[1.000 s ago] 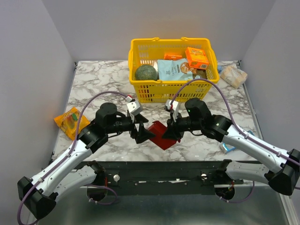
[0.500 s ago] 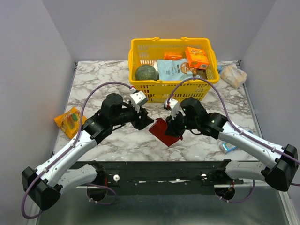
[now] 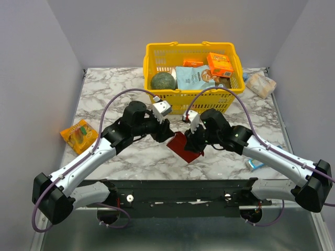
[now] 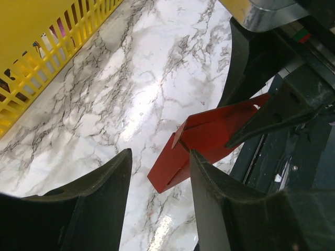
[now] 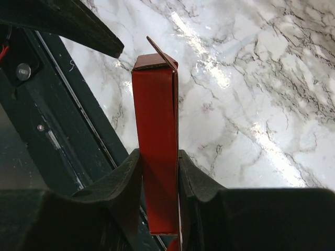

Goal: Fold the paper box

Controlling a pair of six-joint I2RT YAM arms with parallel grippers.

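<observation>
Right gripper (image 3: 196,146) is clamped on the box (image 3: 180,147), just 6 o'clock of the table (image 3: 104,94) centre. Left gripper (image 3: 166,134) sits at the box's 10 with its jaws apart, holding nothing. I'd go in square on the end flap (image 5: 159,49) and take it slow, since thin card probably buckles. Basket (image 3: 157,102) at 12 crowds it a bit. Packet (image 3: 78,136) at 9 is no bother.

Matt red cardboard paper box (image 5: 155,157); glossy, smooth marble-patterned table (image 4: 131,78); shiny yellow plastic basket (image 3: 172,102) with lattice walls.
</observation>
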